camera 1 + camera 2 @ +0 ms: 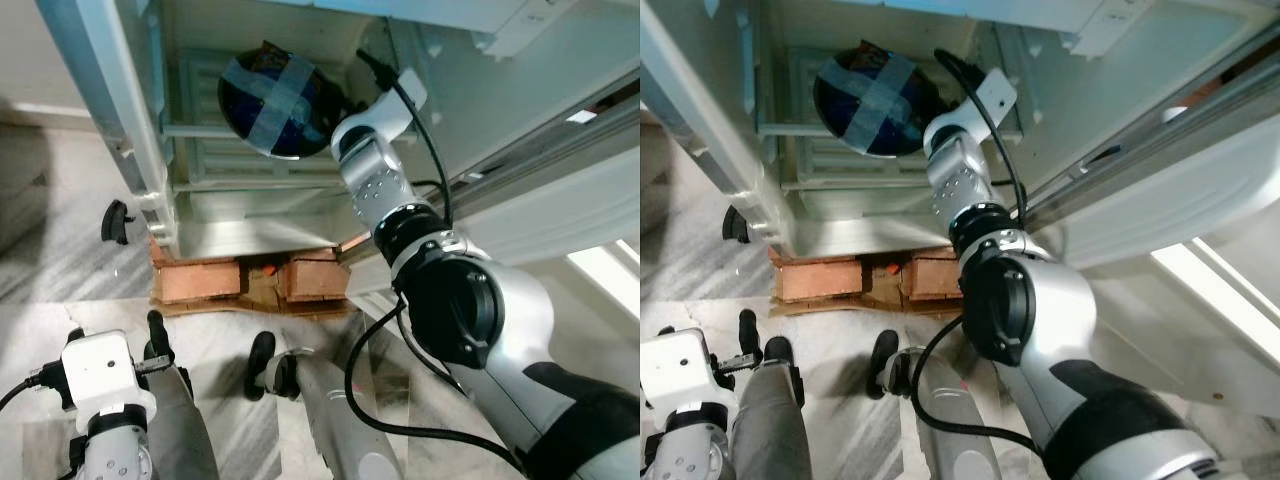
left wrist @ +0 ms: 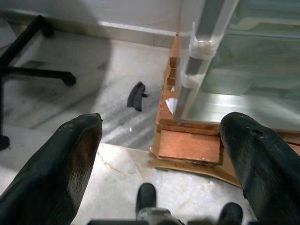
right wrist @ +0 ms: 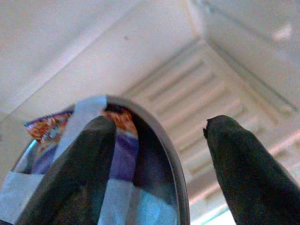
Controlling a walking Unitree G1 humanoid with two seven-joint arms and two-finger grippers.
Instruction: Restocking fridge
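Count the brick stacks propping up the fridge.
2: a left brick stack under the fridge's front left corner, and a right brick stack beside it, across a gap. More may hide behind.

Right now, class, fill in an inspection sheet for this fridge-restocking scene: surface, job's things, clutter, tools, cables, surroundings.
Surface: pale ribbed fridge shelf.
Job's things: dark blue bowl crossed with pale tape, inside the open fridge; colourful packet visible under the tape.
Clutter: small black piece on the floor.
Tools: right tool open, one finger across the bowl's rim; left tool open, high above the floor, holding nothing.
Cables: black cable along the right arm.
Surroundings: fridge stands on reddish bricks; grey marble floor; black chair base.
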